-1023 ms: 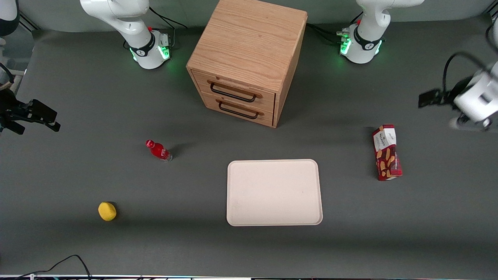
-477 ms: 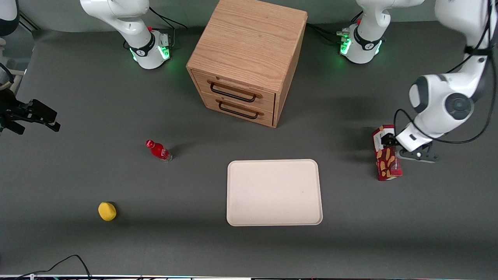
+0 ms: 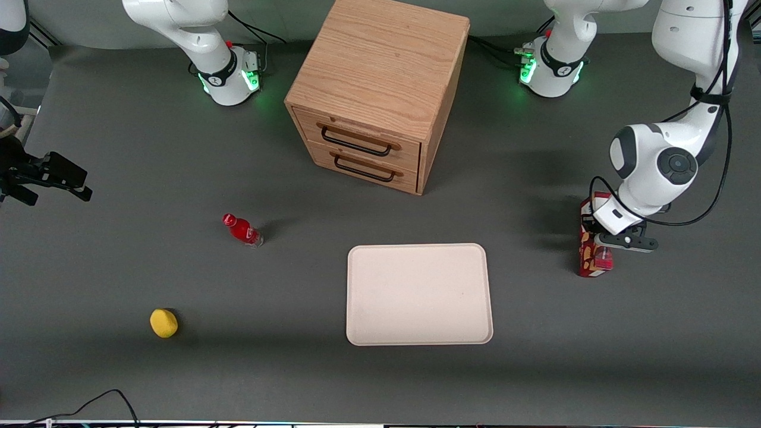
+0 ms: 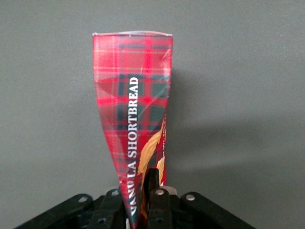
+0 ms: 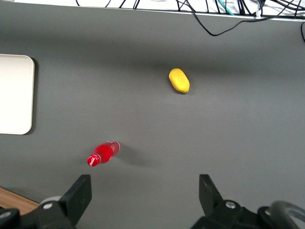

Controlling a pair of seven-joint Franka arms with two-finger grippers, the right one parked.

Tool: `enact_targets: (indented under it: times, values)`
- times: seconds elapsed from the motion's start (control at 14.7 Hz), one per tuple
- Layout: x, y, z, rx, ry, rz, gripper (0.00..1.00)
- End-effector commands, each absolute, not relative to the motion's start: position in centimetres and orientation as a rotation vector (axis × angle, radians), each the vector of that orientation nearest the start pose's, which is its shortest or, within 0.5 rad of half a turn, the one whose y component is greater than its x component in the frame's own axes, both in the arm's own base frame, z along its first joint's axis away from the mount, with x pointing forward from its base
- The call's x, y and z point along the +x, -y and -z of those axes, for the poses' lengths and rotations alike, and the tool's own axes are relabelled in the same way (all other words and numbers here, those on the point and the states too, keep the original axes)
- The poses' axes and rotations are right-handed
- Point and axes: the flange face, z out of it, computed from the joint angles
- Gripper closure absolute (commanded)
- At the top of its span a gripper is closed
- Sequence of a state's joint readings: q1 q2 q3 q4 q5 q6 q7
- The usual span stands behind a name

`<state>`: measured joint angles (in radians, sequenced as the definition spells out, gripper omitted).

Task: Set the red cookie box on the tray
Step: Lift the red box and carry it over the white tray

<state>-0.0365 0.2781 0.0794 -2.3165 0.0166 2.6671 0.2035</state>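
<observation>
Pincer [image 3: 596,229] clamps the red cookie box [image 3: 594,257] standing near the tabletop's [image 3: 119,267] working-arm edge, well apart from the tray [image 3: 419,294]. Risk: the end-only grip may let the carton swing or slip.

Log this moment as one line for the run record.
phase: grasping box | gripper: at red cookie box, fingers straddling its end | box: on table, toward working arm's end | tray: bare, box not yet on it
</observation>
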Motion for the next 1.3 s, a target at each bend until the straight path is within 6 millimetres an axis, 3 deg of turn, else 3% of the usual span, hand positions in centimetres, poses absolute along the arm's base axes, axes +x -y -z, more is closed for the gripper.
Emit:
enact_targets:
  times: [0.0,0.14,0.27,0.41,0.48,0.61,0.75,0.89,1.09,1.23]
  values:
    - [53.5,-2.3,-29.0,-3.108,-0.274,0.065,1.00]
    - [55.0,-1.9,-35.2,-3.125,-0.249,-0.005,1.00]
    - [57.2,-0.5,-43.5,-3.141,-0.162,-0.110,1.00]
    - [58.7,3.6,-50.8,-3.146,-0.134,-0.184,1.00]
    - [59.1,6.2,-53.4,-3.148,-0.101,-0.176,1.00]
    - [59.5,12.5,-54.4,-3.162,-0.003,-0.154,1.00]
    - [60.6,19.4,-50.2,-3.201,0.073,-0.143,1.00]
    - [62.6,25.2,-43.7,-3.250,0.130,-0.026,1.00]
    - [65.2,27.7,-32.8,-3.214,0.096,0.107,1.00]
    - [66.0,28.3,-27.1,-3.208,0.091,0.220,1.00]
